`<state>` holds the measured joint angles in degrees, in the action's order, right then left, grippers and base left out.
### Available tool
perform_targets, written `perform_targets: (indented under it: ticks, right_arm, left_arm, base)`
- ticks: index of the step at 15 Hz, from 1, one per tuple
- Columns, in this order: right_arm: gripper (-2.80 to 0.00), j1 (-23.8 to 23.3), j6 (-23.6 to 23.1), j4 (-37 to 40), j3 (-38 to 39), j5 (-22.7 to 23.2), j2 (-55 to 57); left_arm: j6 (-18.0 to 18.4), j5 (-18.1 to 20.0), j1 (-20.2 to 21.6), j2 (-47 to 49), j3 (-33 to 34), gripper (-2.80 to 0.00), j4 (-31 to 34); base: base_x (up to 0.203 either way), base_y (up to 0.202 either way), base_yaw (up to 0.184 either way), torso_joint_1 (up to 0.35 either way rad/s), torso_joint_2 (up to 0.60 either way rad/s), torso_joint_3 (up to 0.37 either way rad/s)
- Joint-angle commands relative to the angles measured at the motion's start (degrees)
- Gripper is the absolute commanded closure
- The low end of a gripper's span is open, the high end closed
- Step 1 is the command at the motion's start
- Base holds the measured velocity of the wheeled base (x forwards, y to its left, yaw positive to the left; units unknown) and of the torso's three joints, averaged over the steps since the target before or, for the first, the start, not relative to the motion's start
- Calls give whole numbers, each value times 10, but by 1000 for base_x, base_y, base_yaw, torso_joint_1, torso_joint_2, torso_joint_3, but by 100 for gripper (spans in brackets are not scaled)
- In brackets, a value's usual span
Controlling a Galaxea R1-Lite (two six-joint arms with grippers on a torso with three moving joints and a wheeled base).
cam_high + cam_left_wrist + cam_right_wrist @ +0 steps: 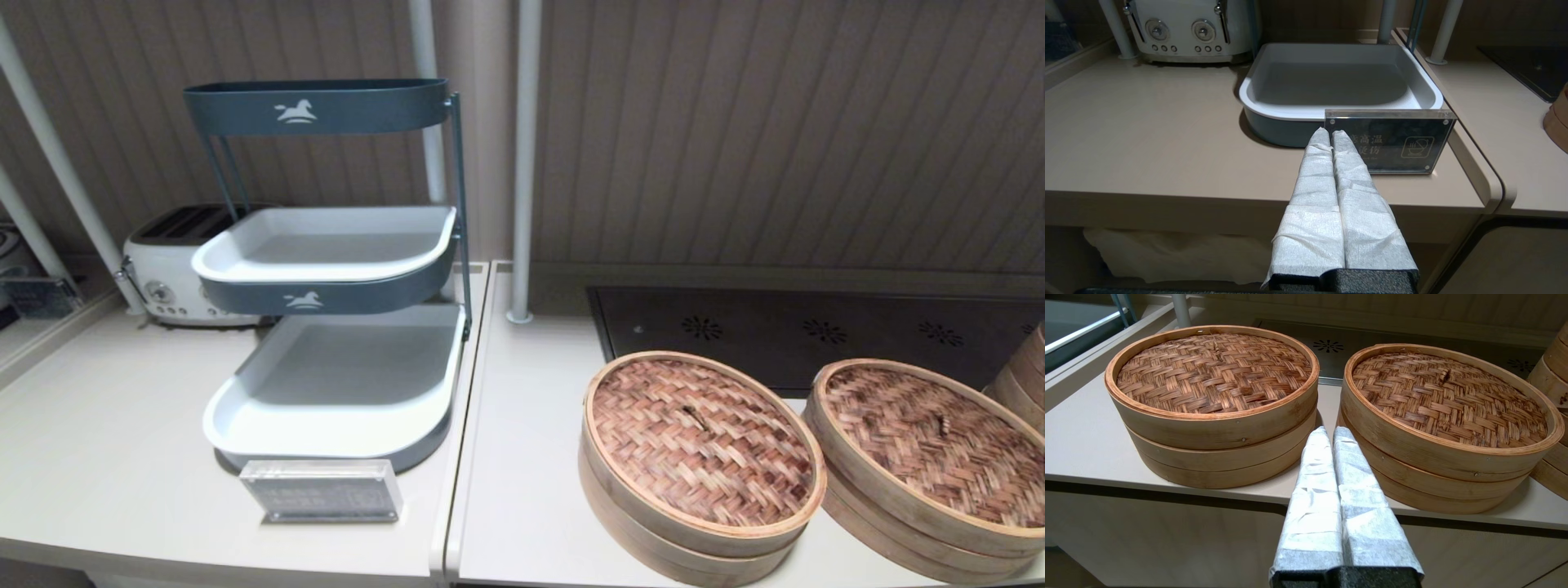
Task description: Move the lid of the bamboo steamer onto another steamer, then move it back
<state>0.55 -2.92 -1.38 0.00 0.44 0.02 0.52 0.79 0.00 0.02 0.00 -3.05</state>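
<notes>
Head view shows the bamboo steamer lid on its own steamer beside another steamer, nothing moved yet, I judge. Right gripper, closed and empty, hangs before the pale counter; left gripper, closed, idles near a tray rack.

two lidded steamers are sitting side by side at the right front of the table: the bamboo steamer lid is lying on the left one, another steamer is standing just right of it. a tiered tray rack is standing left, a sign before it, a toaster behind.
</notes>
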Motion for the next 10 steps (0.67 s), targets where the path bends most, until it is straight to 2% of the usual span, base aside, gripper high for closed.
perform_targets:
  ticks: [1, 10]
  right_arm:
    - [0, 1, 3, 0, 14, 0, 2]
    - [0, 0, 13, 0, 14, -3, 2]
  left_arm:
    - [0, 0, 0, -1, 16, 0, 0]
    - [0, 0, 0, -1, 16, 0, 0]
  base:
    - [0, 0, 0, 0, 0, 0]
    - [0, 0, 0, 0, 0, 0]
